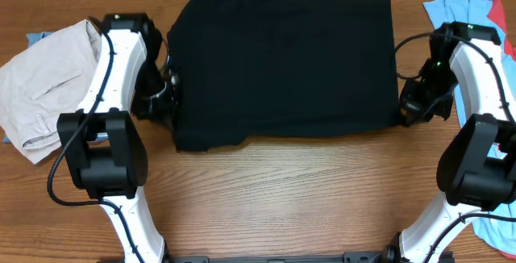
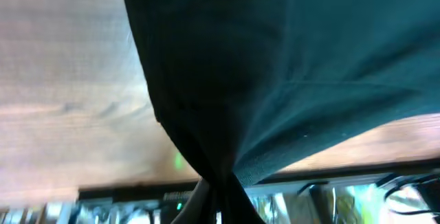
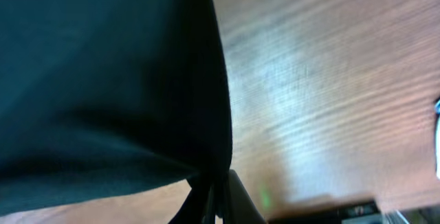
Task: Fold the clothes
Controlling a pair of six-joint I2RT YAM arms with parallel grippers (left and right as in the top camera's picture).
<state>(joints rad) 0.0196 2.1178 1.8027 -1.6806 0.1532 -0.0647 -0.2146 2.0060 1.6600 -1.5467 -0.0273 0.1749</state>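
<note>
At nine o'clock on the wooden table (image 1: 266,190) we see the beige trousers (image 1: 40,85), crumpled in a heap, with the left arm's white link crossing over their edge. Just toward three o'clock of them, the left gripper (image 1: 167,93) is clamped on the left edge of the black shirt (image 1: 282,61). In the left wrist view the dark cloth gathers into a tight bunch that runs between the closed fingers at six o'clock of the picture. The shirt lies spread as a broad rectangle across the middle of the table, reaching toward twelve o'clock. At its lower right corner the right gripper (image 1: 413,106) is pinched on the fabric, and the right wrist view shows the cloth drawn to a point between its fingers. At two o'clock lies the light-blue tee (image 1: 476,9), apart from the shirt and partly beneath the right arm.
</note>
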